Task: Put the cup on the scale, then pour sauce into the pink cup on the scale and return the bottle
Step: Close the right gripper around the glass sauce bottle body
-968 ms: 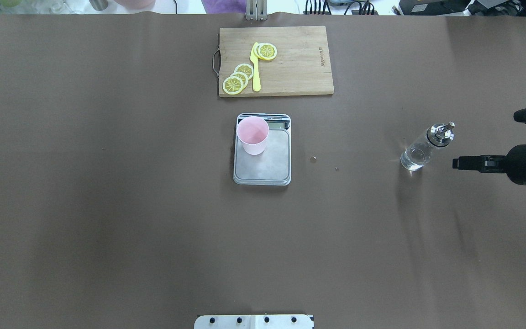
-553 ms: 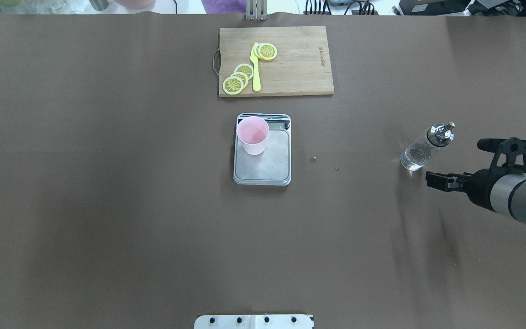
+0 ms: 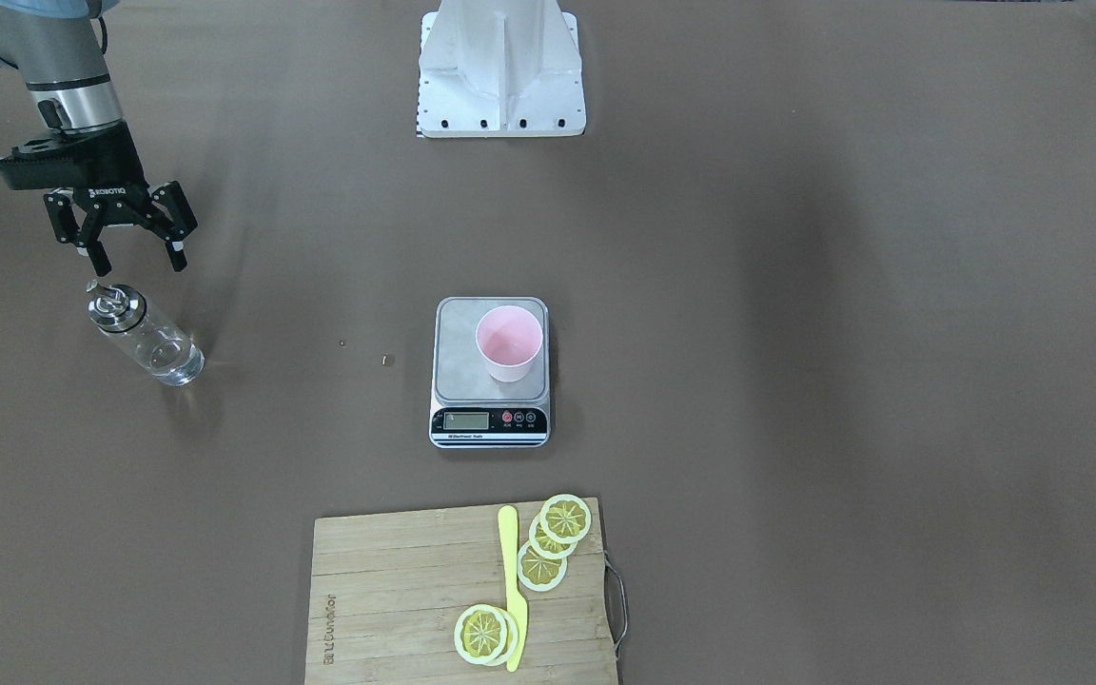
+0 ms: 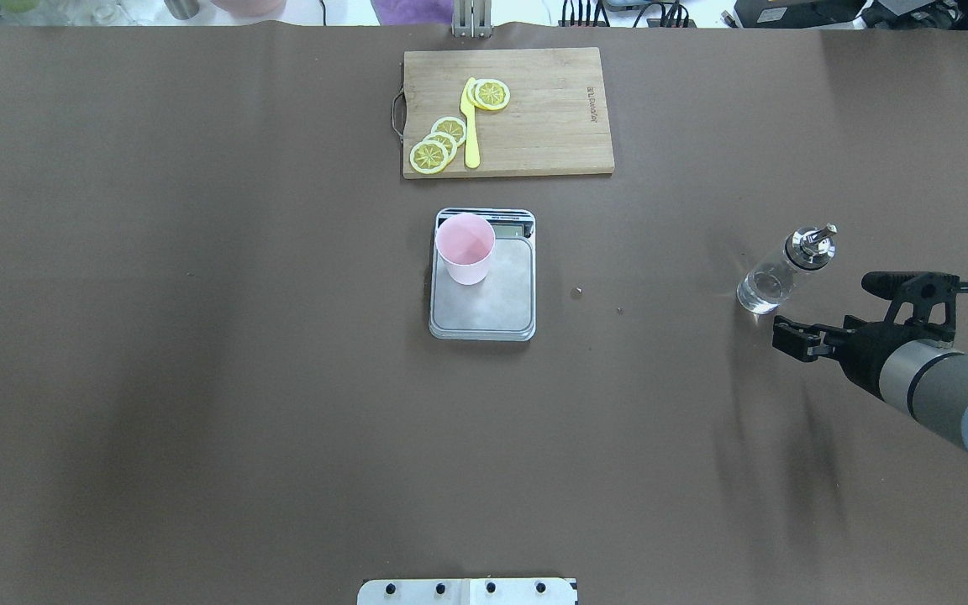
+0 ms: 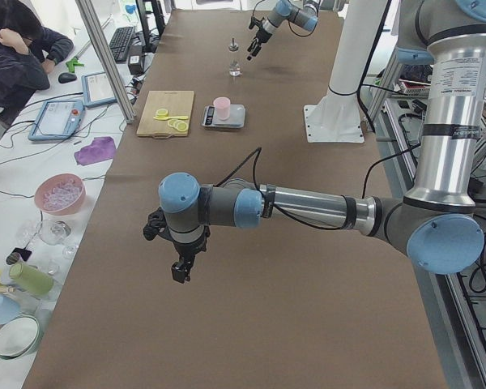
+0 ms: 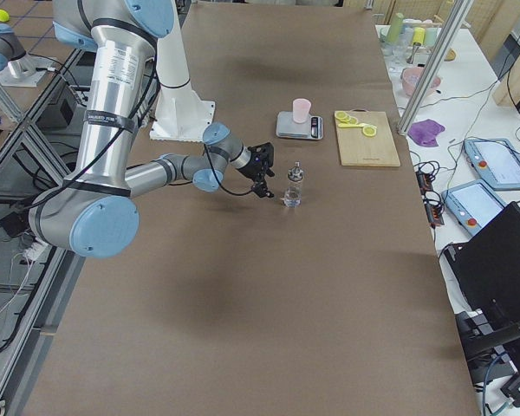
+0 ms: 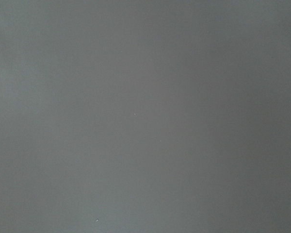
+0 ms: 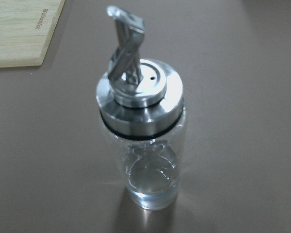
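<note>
open right gripper beside the standing bottle, cup on the scale

front-facing view: the right gripper [image 3: 137,259] is seen with its fingers spread wide and nothing held between them. it is placed just beside the silver cap of the bottle [image 3: 144,338], apart from it. the bottle is stood upright on the table [image 3: 795,285], and a little clear sauce [image 3: 172,362] is visible at its bottom. the cup [image 3: 509,344] is set upright and off-centre on the platform of the scale [image 3: 458,352]. a cutting board [image 3: 396,590] with lemon slices [image 3: 565,518] and a yellow knife [image 3: 510,580] is laid past the scale, away from the robot.

overhead view: the gripper is found on the robot's side of the bottle, well apart from the scale.

exterior left view: the left gripper [image 5: 182,263] is pointed down over bare table at the near end; how far its fingers are open cannot be told. a person [image 5: 16,49] is seated at a side desk.

exterior right view: the right gripper is seen near the bottle, not touching it.

left wrist view: only plain table surface is shown.

right wrist view: the bottle is shown close up, its spout raised, with the liquid low in the glass.
</note>
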You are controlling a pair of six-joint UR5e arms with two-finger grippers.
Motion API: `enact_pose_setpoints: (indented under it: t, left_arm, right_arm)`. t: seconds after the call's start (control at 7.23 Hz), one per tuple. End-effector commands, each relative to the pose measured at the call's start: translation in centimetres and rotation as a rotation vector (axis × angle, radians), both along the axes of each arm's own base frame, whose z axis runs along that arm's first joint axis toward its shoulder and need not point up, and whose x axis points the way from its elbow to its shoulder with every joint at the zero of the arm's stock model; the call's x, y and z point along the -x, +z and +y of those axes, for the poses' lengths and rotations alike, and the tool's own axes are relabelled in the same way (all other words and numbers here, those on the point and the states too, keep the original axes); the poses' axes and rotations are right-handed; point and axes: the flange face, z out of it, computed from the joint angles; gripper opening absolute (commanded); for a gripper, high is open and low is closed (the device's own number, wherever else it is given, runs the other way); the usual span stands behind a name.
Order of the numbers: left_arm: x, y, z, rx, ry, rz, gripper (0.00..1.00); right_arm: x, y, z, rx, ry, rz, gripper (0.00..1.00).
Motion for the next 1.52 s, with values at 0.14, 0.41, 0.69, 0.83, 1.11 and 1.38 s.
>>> enact_pose_setpoints:
  t: [0.14, 0.41, 0.69, 0.83, 1.11, 1.38]
  left_arm:
    - [0.1, 0.0, 0.0, -0.002, 0.001, 0.001, 0.98]
    - [0.1, 0.1, 0.0, 0.001, 0.0, 0.001, 0.98]
    - [0.0, -0.1, 0.0, -0.002, 0.0, 0.002, 0.98]
    - [0.0, -0.2, -0.1, -0.005, 0.0, 0.002, 0.98]
    - [0.0, -0.3, -0.1, -0.009, 0.0, 0.002, 0.98]
    - [0.0, -0.7, 0.0, -0.016, 0.0, 0.002, 0.98]
  right_arm:
    - [2.2, 0.5, 0.9, -0.086, 0.063, 0.044, 1.0]
    - [4.9, 1.7, 0.7, -0.102, 0.11, 0.05, 1.0]
    - [5.5, 2.2, 0.6, -0.116, 0.123, 0.065, 1.0]
    - [5.5, 2.7, 0.6, -0.121, 0.123, 0.054, 1.0]
    - [5.6, 5.9, 0.5, -0.164, 0.11, 0.013, 1.0]
    - [5.4, 5.9, 0.3, -0.188, 0.119, 0.033, 1.0]
